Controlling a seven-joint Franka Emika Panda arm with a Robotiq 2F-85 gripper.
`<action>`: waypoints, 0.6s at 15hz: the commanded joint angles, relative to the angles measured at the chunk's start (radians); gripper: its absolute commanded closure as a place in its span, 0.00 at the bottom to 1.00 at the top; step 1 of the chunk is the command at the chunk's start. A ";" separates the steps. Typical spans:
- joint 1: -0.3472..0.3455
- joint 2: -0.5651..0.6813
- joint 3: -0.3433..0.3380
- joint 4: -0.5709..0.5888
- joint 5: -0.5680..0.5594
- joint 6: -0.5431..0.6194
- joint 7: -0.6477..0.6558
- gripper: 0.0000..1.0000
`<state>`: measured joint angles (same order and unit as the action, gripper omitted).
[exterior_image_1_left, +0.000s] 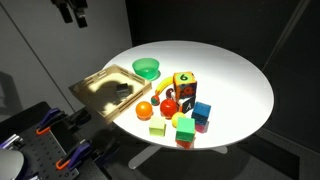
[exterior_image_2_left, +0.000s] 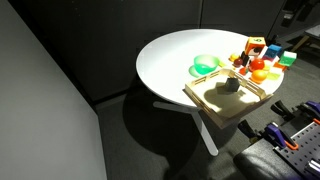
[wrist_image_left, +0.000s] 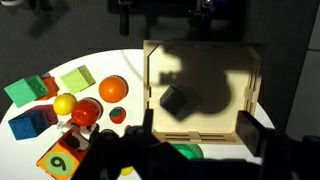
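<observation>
In an exterior view the gripper hangs high up, well above the wooden tray at the edge of the round white table. The fingers look spread apart with nothing between them. A dark block sits inside the tray, and a green bowl is just beside it.

From the opposite side it's the same deal: the dark block lies in the tray, with the bowl next to it and a bunch of colourful toys further along.

The wrist view looks straight down. The block is in the left part of the tray, at the shadow's edge, well clear of the blurry dark fingers, which stand wide and hold nothing. An orange ball sits just outside the tray wall.
</observation>
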<state>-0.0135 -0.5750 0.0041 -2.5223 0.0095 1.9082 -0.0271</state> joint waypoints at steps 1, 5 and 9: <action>0.002 0.000 -0.001 -0.004 -0.014 0.017 0.004 0.48; 0.000 0.006 -0.004 0.000 -0.016 0.019 0.001 0.80; 0.002 0.005 -0.004 0.000 -0.017 0.022 -0.002 1.00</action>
<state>-0.0135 -0.5698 0.0040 -2.5223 0.0075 1.9157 -0.0272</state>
